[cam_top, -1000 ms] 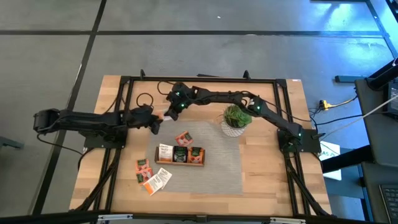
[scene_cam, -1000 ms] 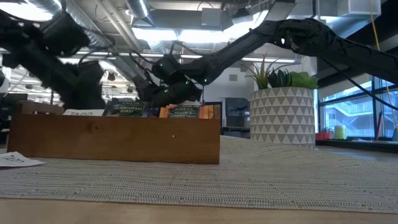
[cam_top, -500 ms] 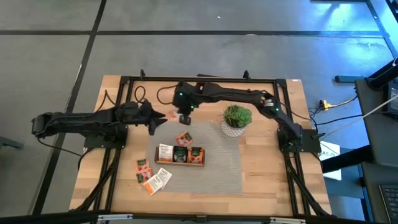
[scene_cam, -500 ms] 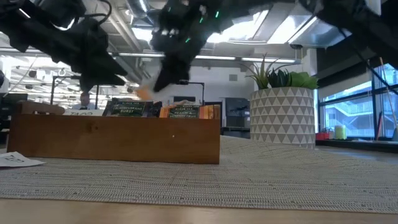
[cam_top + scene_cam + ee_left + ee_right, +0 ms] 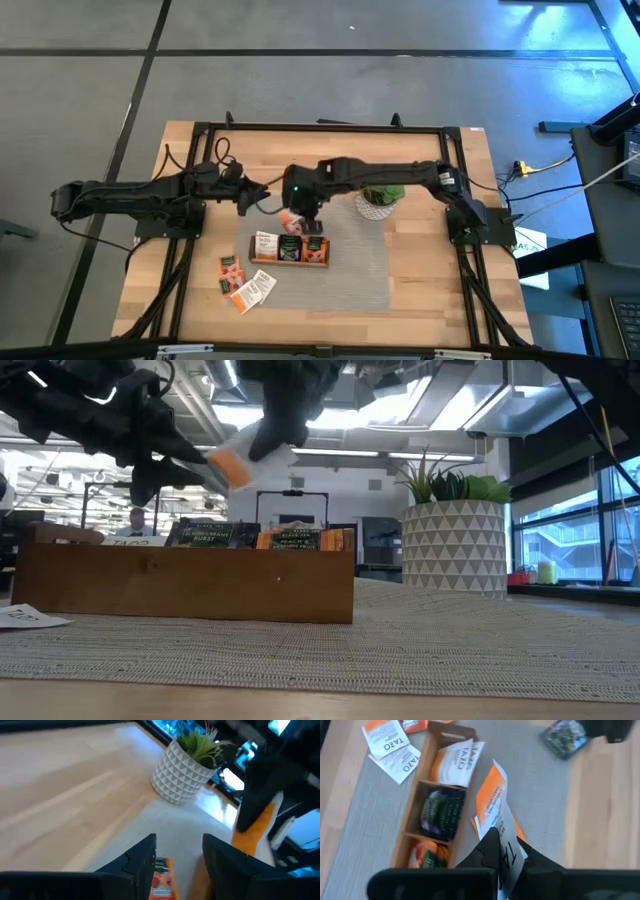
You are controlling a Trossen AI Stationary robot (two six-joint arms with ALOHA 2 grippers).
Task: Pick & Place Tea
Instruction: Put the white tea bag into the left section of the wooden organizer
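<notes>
Hovering over the wooden tray (image 5: 290, 249), your right gripper (image 5: 303, 206) pinches a white-and-orange sachet (image 5: 492, 802), its matching compartment (image 5: 454, 756) lying just beyond, while your open left gripper (image 5: 247, 200) waits alongside.

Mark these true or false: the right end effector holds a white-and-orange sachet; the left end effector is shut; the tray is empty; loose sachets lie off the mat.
1. The right end effector holds a white-and-orange sachet: true.
2. The left end effector is shut: false, it is open and holds nothing.
3. The wooden tray is empty: false, sachets sit in all three compartments.
4. Loose sachets lie off the mat: true, near the tray's end.
</notes>
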